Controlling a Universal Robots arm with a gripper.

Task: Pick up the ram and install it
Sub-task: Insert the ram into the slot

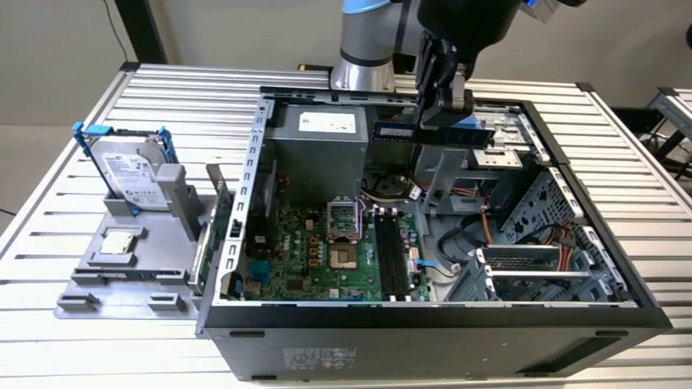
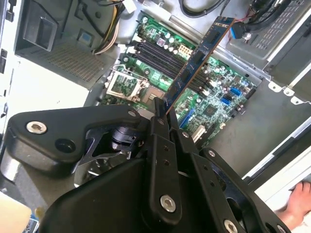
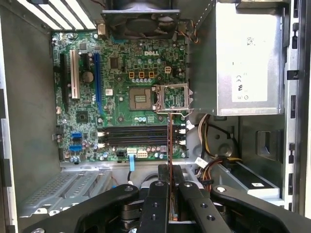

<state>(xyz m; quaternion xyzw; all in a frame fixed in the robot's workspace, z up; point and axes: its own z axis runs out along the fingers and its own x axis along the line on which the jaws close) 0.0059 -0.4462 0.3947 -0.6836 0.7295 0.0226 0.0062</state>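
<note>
My gripper (image 1: 445, 120) hangs above the open computer case (image 1: 433, 312), shut on the ram (image 1: 416, 131), a long thin dark board held level over the case's back half. In the second wrist view the ram (image 2: 199, 56) sticks out from the fingertips (image 2: 156, 108) over the green motherboard (image 2: 218, 97). The first wrist view shows the ram (image 3: 169, 138) edge-on, crossing the black memory slots (image 3: 136, 136) below it. In the exterior view those slots (image 1: 391, 255) lie well below the stick.
A grey hard drive (image 1: 135, 174) stands in a grey holder (image 1: 76, 288) at the exterior view's left, with a square silver chip (image 1: 119, 243) beside it. Inside the case are the power supply (image 3: 248, 63), cables (image 1: 476, 235) and a drive cage (image 1: 530, 267). A person's hand (image 2: 296, 201) rests nearby.
</note>
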